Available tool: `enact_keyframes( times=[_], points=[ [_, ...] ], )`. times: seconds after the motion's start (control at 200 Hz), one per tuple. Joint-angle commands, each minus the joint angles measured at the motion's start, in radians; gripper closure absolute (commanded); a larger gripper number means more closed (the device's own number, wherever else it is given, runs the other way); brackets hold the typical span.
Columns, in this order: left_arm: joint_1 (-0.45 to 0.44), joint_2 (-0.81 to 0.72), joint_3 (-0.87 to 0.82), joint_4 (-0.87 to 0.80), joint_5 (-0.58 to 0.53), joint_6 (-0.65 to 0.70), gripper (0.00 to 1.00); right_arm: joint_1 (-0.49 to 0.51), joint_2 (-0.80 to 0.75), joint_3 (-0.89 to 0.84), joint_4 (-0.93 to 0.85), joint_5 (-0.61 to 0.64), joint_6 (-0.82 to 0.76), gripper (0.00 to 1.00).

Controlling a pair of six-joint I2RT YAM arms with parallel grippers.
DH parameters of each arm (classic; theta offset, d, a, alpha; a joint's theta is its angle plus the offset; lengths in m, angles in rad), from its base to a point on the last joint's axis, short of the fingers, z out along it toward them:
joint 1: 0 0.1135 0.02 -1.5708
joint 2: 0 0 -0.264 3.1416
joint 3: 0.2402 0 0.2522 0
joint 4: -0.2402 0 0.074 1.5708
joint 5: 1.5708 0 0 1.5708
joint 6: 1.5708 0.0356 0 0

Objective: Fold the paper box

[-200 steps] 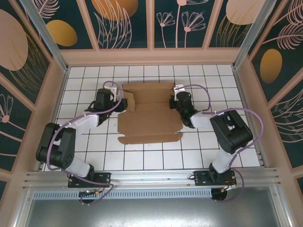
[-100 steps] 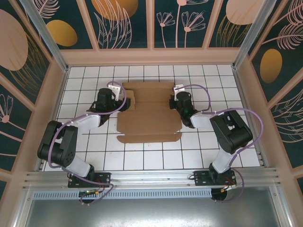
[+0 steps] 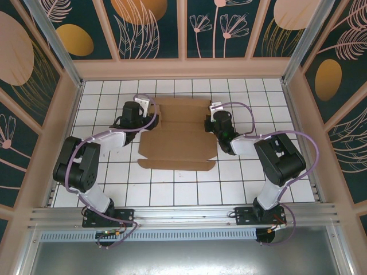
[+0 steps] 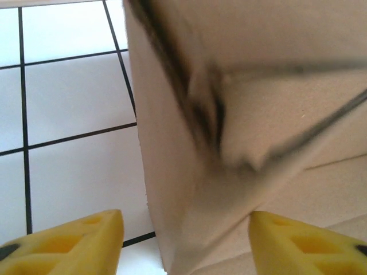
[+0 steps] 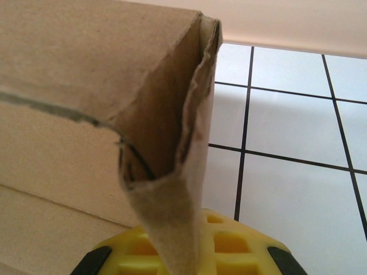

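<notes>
My paper box runs lengthwise nine to three o'clock.
My right gripper pinches its flap; left gripper straddles another, unclenched.

From above, the left gripper has its fingertips hidden beneath its own wrist at the edge of the paper box; the right gripper hides its fingertips likewise; in the left wrist view the cardboard close to the lens is smeared, its dark crease unreadable, and the yellow fingers are cut by the bottom edge; in the right wrist view a raised flap covers part of the yellow pad, itself cut off below.
</notes>
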Motion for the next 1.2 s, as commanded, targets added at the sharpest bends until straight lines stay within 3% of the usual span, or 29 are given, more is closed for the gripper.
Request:
enact_keyframes(
  times=[0.0, 0.265, 0.801, 0.951, 1.056, 1.196],
  points=[
    [-0.004, 0.014, 0.017, -0.009, -0.082, -0.019, 0.52, 0.016, 0.028, 0.007, -0.057, -0.069, -0.002, 0.92],
    [-0.012, 0.01, 0.013, 0.001, -0.201, -0.059, 0.74, 0.026, 0.014, 0.0, -0.049, -0.051, 0.0, 0.93],
    [-0.09, 0.096, 0.051, -0.072, -0.555, -0.198, 0.87, 0.082, -0.017, -0.014, -0.037, 0.141, 0.017, 0.97],
    [-0.104, 0.139, 0.082, -0.123, -0.602, -0.236, 0.88, 0.091, -0.02, -0.01, -0.045, 0.184, 0.024, 0.98],
    [-0.108, 0.146, 0.109, -0.117, -0.577, -0.251, 0.85, 0.091, -0.018, -0.012, -0.042, 0.175, 0.024, 0.97],
    [-0.108, 0.1, 0.034, -0.013, -0.493, -0.251, 0.66, 0.081, -0.016, -0.014, -0.037, 0.165, 0.02, 0.97]
  ],
)
